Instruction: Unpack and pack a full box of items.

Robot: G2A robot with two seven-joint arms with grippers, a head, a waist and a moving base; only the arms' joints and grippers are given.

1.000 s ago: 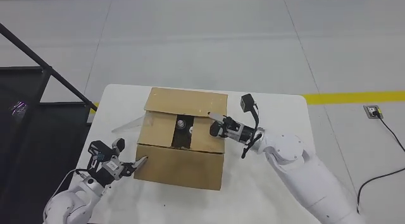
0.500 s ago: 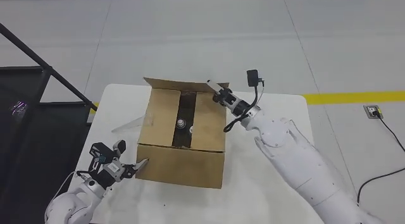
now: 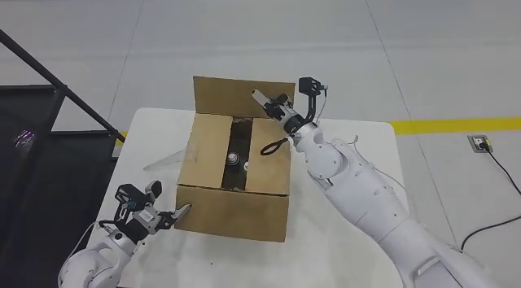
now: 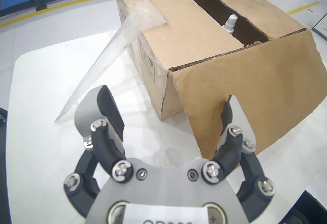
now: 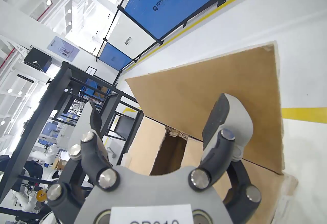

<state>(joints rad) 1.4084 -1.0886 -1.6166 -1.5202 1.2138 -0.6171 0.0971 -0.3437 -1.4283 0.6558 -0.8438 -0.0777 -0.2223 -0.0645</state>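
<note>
A brown cardboard box (image 3: 236,178) stands on the white table (image 3: 362,146). Its far flap (image 3: 232,95) stands upright, and two side flaps lie over the top with a dark gap between them. A white bottle top (image 3: 234,159) (image 4: 231,22) shows in the gap. My right gripper (image 3: 264,101) (image 5: 155,117) is open at the upright flap's (image 5: 204,87) top edge. My left gripper (image 3: 175,213) (image 4: 168,112) is open at the box's (image 4: 242,77) near left corner, low over the table.
A clear strip of tape (image 3: 163,160) (image 4: 107,56) hangs from the box's left side down to the table. A black metal frame (image 3: 37,117) stands off the table's left edge. Bare tabletop lies right of the box.
My right gripper has swung from the box's right side to its far edge, and the far flap has gone from lying over the top to standing upright. The left gripper has barely moved.
</note>
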